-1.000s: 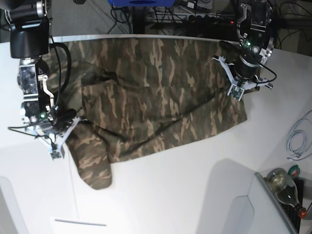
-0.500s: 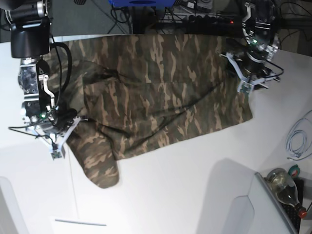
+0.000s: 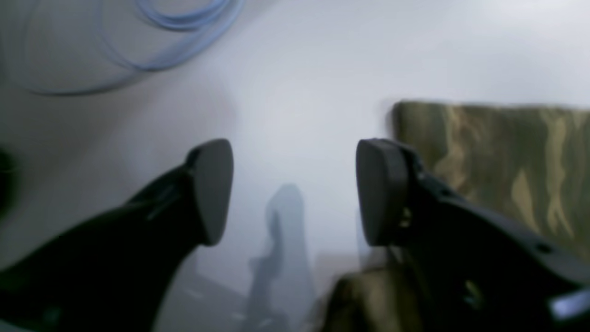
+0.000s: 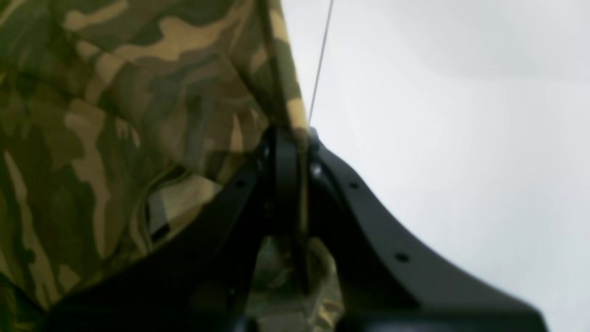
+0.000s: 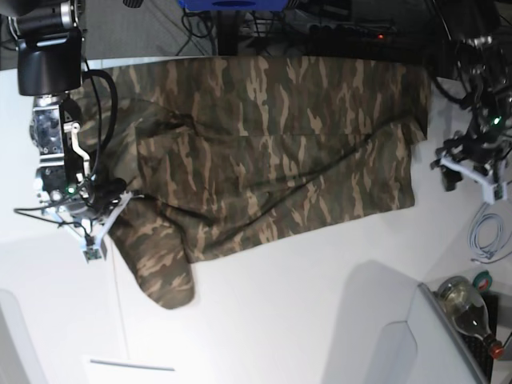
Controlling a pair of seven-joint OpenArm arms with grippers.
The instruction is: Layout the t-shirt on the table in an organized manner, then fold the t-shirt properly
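The camouflage t-shirt [image 5: 272, 152] lies spread across the far half of the white table [image 5: 280, 320], with one sleeve [image 5: 164, 272] pointing toward the near edge. At the base view's left, my right gripper [image 5: 96, 236] is shut on the t-shirt's edge beside that sleeve. The right wrist view shows the cloth [image 4: 115, 115] pinched between the black fingers [image 4: 290, 138]. My left gripper [image 5: 472, 186] hovers over bare table to the right of the shirt. It is open, its pads [image 3: 212, 191] wide apart with nothing between them, and the shirt's edge [image 3: 498, 157] lies beside it.
A pale blue cable [image 5: 488, 232] coils on the table just beyond the left gripper and also shows as a cable [image 3: 175, 27] in the left wrist view. A glass bottle [image 5: 468, 308] and a grey box [image 5: 400, 344] sit at the near right corner. A thin dark seam [image 4: 320, 60] crosses the table.
My left gripper opened, let go of the shirt's right edge and moved right onto bare table. The shirt's right side now lies spread farther out. The right arm has not moved.
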